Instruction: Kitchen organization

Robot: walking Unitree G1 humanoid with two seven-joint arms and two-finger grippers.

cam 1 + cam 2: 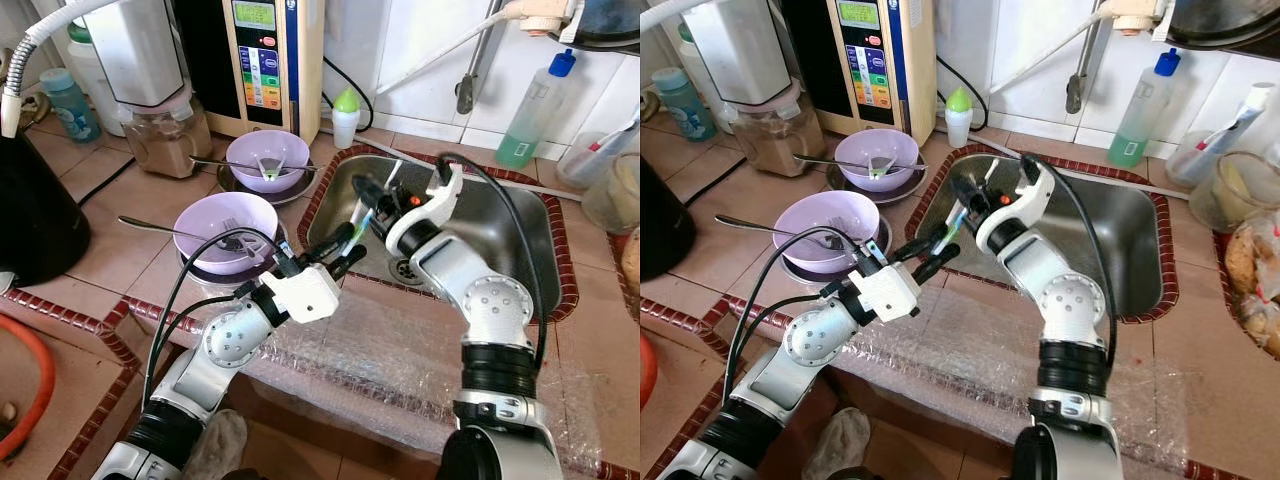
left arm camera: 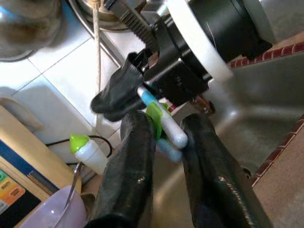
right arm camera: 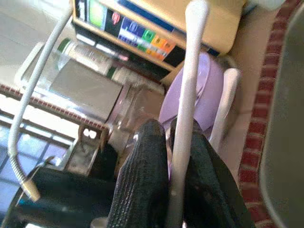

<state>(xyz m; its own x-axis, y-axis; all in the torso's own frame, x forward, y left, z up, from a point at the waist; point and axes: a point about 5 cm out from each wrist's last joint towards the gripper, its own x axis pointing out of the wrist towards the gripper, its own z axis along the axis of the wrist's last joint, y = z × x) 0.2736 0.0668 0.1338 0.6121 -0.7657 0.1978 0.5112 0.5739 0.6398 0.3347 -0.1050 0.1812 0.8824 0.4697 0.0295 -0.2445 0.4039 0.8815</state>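
Over sink (image 1: 520, 225), both claws (image 2: 164, 137) gripping toothbrush (image 2: 159, 118)
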